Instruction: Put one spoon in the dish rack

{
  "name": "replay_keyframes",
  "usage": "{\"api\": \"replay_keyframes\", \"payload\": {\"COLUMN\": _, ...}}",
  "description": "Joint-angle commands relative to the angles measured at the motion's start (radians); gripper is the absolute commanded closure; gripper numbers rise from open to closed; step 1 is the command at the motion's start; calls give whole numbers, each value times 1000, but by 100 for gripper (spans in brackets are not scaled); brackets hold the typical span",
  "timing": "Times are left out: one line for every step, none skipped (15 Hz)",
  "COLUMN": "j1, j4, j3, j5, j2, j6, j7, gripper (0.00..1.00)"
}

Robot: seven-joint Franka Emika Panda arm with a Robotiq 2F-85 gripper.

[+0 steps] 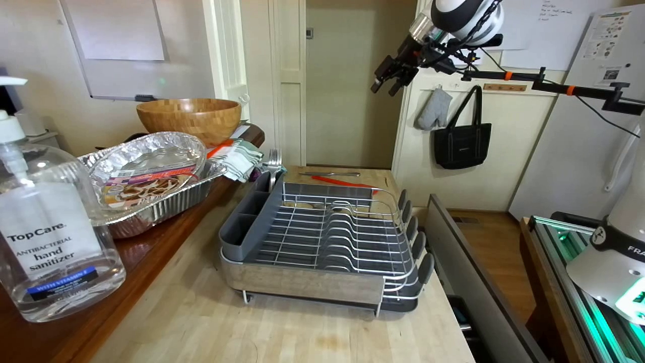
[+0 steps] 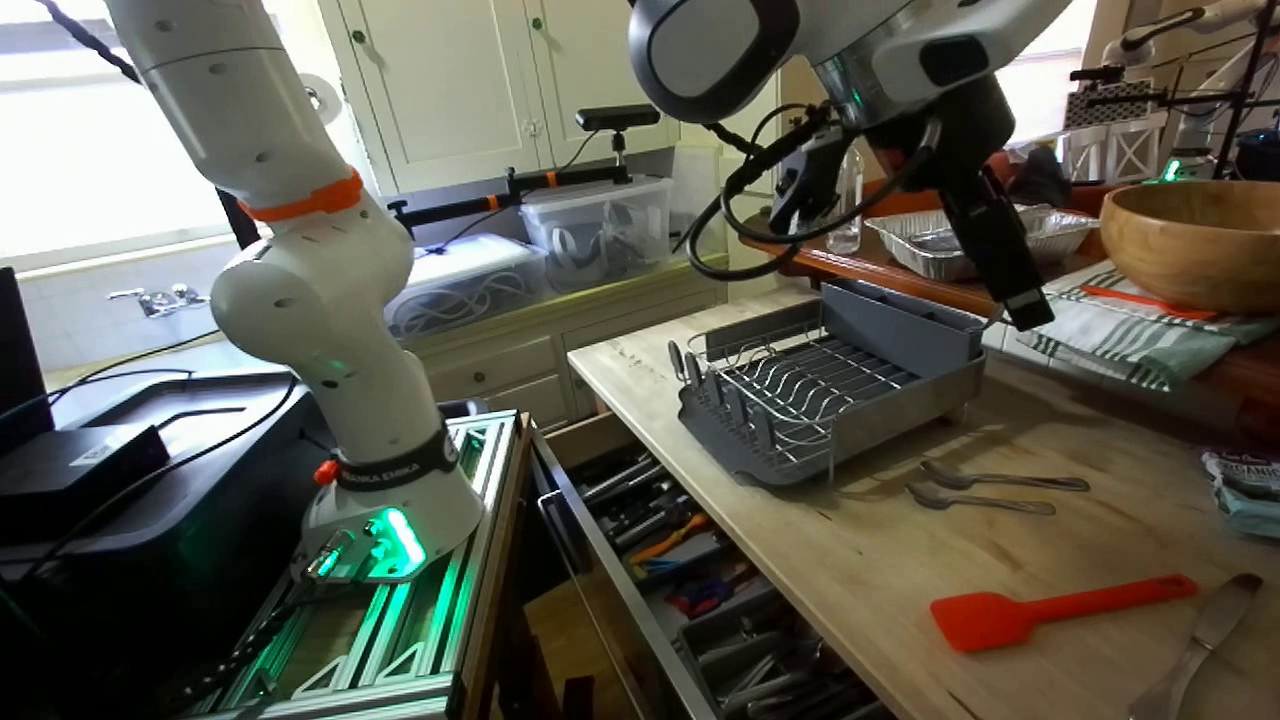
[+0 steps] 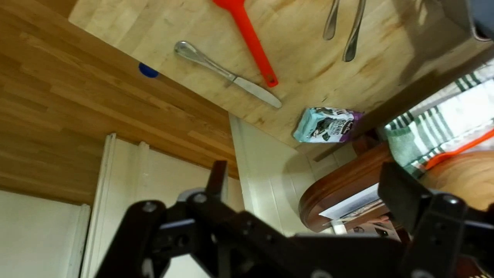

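The dish rack (image 1: 302, 283), silver wire in a dark grey tray, stands upright on the wooden table in both exterior views (image 2: 905, 408). Forks (image 1: 274, 160) stand in its grey cutlery holder. Two metal spoons (image 2: 1000, 480) (image 2: 985, 500) lie side by side on the table beside the rack. In the wrist view only their handles show (image 3: 331, 23) (image 3: 354, 36) at the top edge. My gripper (image 1: 384, 89) is high above the table, away from the spoons. In the wrist view its fingers (image 3: 305, 170) are wide apart with nothing between them.
A red spatula (image 2: 1060, 606), a knife (image 2: 1205, 635) and a snack bag (image 3: 328, 125) lie on the table. An open drawer (image 1: 478, 282) runs along its side. The brown counter holds a wooden bowl (image 1: 189, 118), foil pans (image 1: 151, 206), a striped towel (image 3: 447, 123) and a sanitizer bottle (image 1: 53, 237).
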Motion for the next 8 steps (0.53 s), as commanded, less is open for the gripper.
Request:
{"api": "replay_keyframes", "payload": {"j1": -31, "j4": 5, "j3": 38, "j5": 18, "j2": 4, "j6": -3, "j7": -5, "gripper": 0}}
{"api": "replay_keyframes", "payload": {"j1": -27, "j4": 7, "j3": 36, "j5": 22, "j2": 5, "j6": -3, "j7": -5, "gripper": 0}}
{"api": "replay_keyframes", "payload": {"j1": -27, "j4": 8, "j3": 33, "j5": 24, "j2": 5, "j6": -3, "j7": -5, "gripper": 0}}
{"api": "replay_keyframes", "payload": {"j1": -28, "j4": 8, "j3": 31, "j5": 24, "j2": 5, "j6": -3, "j7": -6, "gripper": 0}}
{"api": "replay_keyframes", "payload": {"j1": -28, "j4": 8, "j3": 29, "j5": 24, "j2": 5, "j6": -3, "j7": -7, "gripper": 0}}
{"api": "replay_keyframes", "payload": {"j1": -28, "j4": 8, "j3": 28, "j5": 25, "j2": 5, "j6": -3, "j7": -8, "gripper": 0}}
{"api": "replay_keyframes", "payload": {"j1": -28, "j4": 8, "j3": 28, "j5": 25, "j2": 5, "j6": -3, "j7": -8, "gripper": 0}}
{"api": "replay_keyframes", "payload": {"j1": -28, "j4": 8, "j3": 28, "j5": 25, "j2": 5, "j6": -3, "j7": -8, "gripper": 0}}
